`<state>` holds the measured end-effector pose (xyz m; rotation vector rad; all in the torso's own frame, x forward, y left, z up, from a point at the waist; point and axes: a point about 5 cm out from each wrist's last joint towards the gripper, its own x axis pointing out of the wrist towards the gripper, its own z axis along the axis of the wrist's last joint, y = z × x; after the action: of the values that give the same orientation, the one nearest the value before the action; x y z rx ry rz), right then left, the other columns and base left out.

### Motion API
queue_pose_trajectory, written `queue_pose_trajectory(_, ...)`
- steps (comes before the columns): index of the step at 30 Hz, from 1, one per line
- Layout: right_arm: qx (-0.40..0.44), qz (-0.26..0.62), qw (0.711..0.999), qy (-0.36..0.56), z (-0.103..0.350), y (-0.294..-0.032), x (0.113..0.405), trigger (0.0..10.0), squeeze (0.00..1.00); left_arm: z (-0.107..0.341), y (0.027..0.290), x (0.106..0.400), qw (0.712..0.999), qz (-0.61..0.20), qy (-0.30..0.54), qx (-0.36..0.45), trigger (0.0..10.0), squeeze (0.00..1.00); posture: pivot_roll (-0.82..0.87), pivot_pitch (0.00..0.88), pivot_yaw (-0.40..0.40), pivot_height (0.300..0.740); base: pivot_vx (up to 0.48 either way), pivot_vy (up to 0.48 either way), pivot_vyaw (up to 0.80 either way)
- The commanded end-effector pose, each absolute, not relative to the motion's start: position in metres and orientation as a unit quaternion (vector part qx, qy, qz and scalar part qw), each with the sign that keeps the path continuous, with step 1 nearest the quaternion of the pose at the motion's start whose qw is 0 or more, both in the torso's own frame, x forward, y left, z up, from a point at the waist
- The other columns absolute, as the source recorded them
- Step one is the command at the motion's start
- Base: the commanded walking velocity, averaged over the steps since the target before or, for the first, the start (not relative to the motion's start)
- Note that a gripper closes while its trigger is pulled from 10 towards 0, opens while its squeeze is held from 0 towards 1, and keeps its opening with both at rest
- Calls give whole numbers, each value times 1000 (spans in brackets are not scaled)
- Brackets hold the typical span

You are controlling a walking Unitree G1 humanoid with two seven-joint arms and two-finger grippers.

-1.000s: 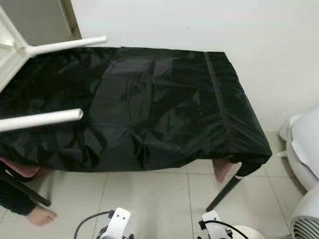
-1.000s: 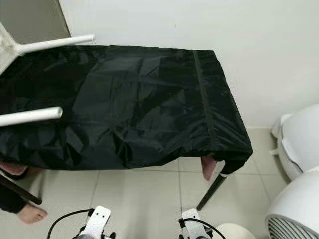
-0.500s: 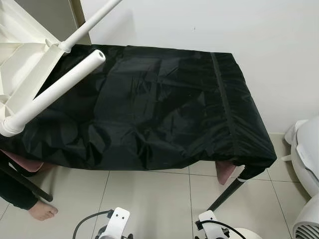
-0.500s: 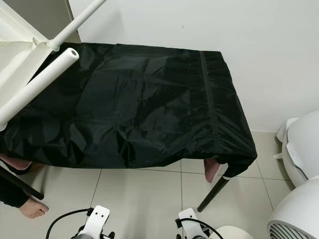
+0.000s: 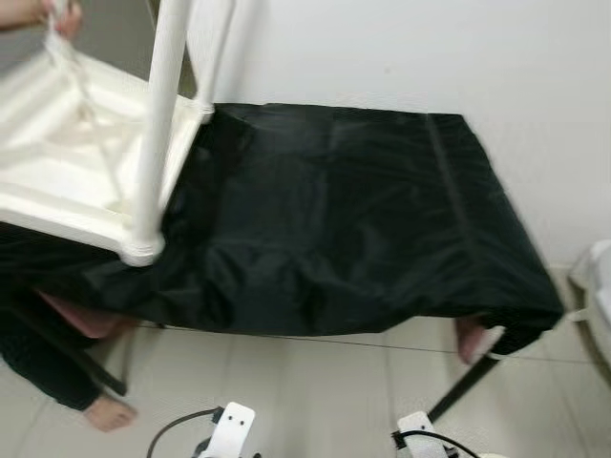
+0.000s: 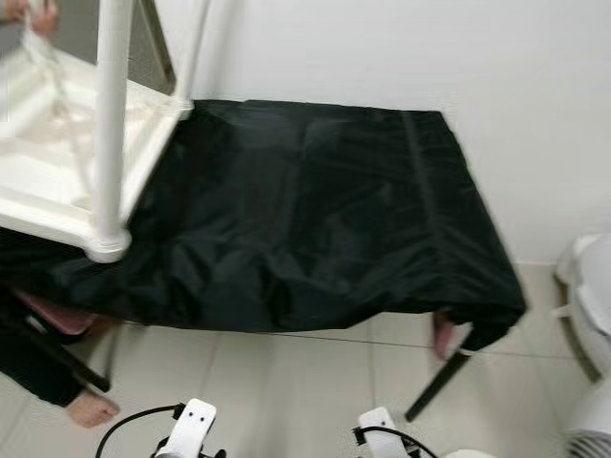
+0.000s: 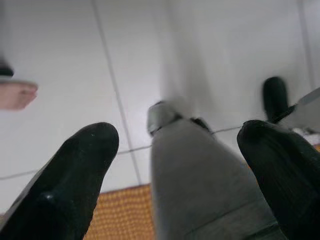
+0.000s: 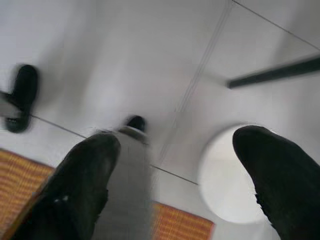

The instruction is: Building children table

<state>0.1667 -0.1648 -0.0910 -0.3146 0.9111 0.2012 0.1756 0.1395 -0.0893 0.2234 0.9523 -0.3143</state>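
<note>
Children table (image 5: 86, 181), smooth white plastic with round tube legs, lies upside down on the left end of your tabletop (image 5: 363, 229), which wears a crinkled black sheet. A person's hand (image 5: 57, 14) grips its far edge. No writing reads. Left claw (image 7: 177, 165) and right claw (image 8: 175, 175) hang apart over floor tiles (image 5: 315, 391).

The right gripper (image 8: 175, 175) hangs over the floor (image 8: 150, 60), its two black fingers (image 8: 80, 185) wide apart. Between them are a gray leg (image 8: 122, 195) and a round white thing (image 8: 225, 175). An orange mat (image 8: 20, 175) lies below. A dark bar (image 8: 275, 72) crosses the tiles.
</note>
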Motion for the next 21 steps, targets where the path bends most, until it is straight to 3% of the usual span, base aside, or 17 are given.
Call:
queue_pose_trajectory(1,-151,89,879,444,-92,-171,164,10000,0,-92,136,171,865,-159,463,111,10000,0,-65,22,13,740,0,0,0)
queue_pose_trajectory(21,-173,122,876,434,-89,-171,171,10000,0,-91,135,172,861,-182,458,129,10000,0,-71,49,14,740,0,0,0)
